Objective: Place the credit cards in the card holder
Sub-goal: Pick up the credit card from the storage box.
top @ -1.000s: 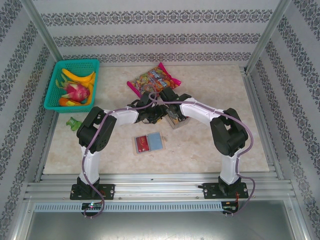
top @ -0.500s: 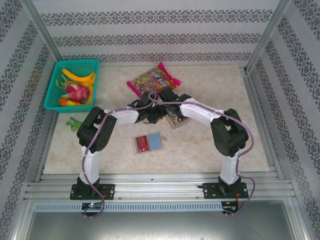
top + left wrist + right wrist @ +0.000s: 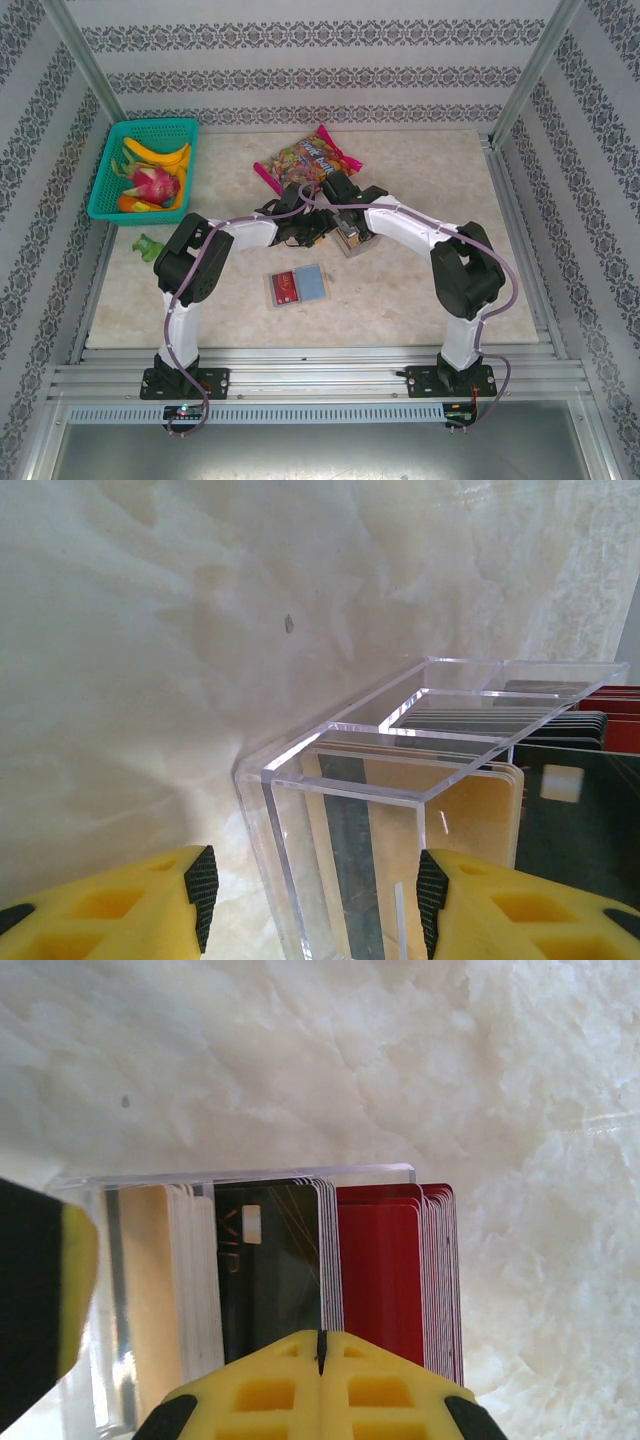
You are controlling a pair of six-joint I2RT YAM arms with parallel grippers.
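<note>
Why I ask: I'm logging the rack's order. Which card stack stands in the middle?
The black stack, fronted by a card with a pale chip: it stands between the tan stack and the red stack in the clear rack.

Credit cards and card holder, on a pale marbled table (image 3: pixel 420 300).
Credit cards (image 3: pixel 200 1270): thin plastic, standing on edge in a clear rack (image 3: pixel 240 1174); a tan and white group, a black group, its front card (image 3: pixel 275 1280) with chip and "VIP", and a red group (image 3: pixel 385 1270). Card holder (image 3: pixel 297 286): flat, tan-edged, lying open toward the table's near edge, apart from the rack; one half red, the other pale blue.
</note>
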